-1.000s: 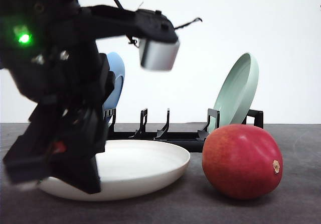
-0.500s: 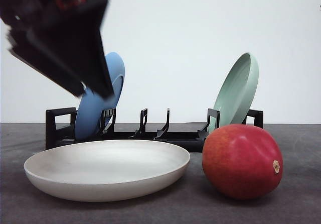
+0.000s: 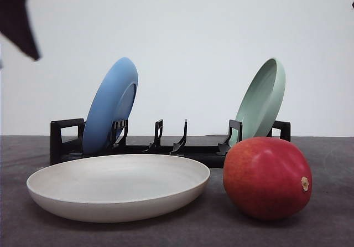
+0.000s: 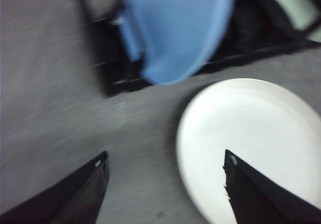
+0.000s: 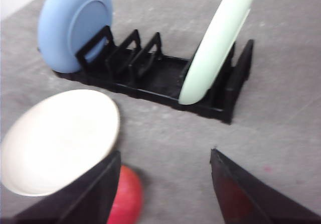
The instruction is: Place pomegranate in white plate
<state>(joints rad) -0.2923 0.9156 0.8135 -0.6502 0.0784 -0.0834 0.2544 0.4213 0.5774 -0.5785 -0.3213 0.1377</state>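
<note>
On the dark table [image 3: 332, 225], in the front view, the pomegranate [image 3: 267, 178] lies on its side, with the small tan nub turned to the right. It rests just beside the right edge of the white plate [image 3: 119, 187] and is not in it. I cannot tell if the two touch. The plate lies flat and has nothing inside.

Behind them stands a black rack [image 3: 166, 147]. A blue plate [image 3: 110, 106] leans in its left end and a green plate [image 3: 261, 100] leans in its right end, both tilted and well apart, with free slots between them.

My left gripper [image 4: 165, 166] is released: in the left wrist view its two dark fingers [image 4: 90, 186] are wide apart and hold nothing. Between them I see the gray table and the edge of the white plate; the blue plate and the rack are beyond, and the picture is blurred. A dark piece of my left arm [image 3: 16, 14] shows in the upper left corner of the front view.

My right gripper [image 5: 165, 158] is released too, its fingers [image 5: 241, 194] spread above the table. The pomegranate [image 5: 123, 196] shows partly behind one finger, beside the white plate [image 5: 60, 138]. The rack [image 5: 165, 83], blue plate [image 5: 72, 25] and green plate [image 5: 218, 40] are farther off.
</note>
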